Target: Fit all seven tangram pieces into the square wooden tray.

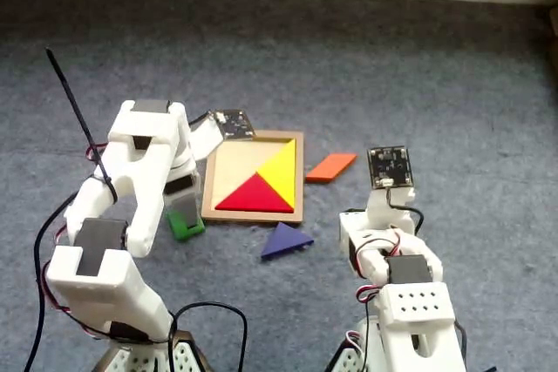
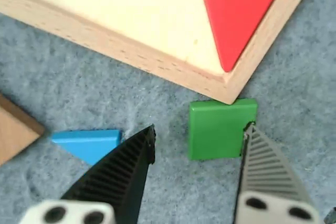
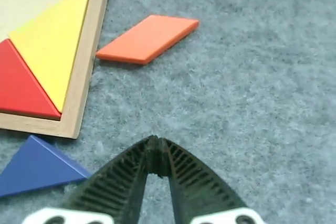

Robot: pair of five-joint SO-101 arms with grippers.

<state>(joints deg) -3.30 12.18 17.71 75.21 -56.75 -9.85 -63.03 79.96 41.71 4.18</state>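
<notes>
The square wooden tray holds a red triangle and a yellow triangle; its upper left half is bare. A green square lies on the carpet against the tray's corner. My left gripper is open around the square, whose edge is next to the grey finger. A light blue triangle lies beside the black finger. My right gripper is shut and empty over bare carpet, between a dark blue triangle and an orange parallelogram.
A tan wooden piece pokes in near the light blue triangle. The grey carpet stretches open behind and to the right of the tray. The left arm leans over the tray's left side.
</notes>
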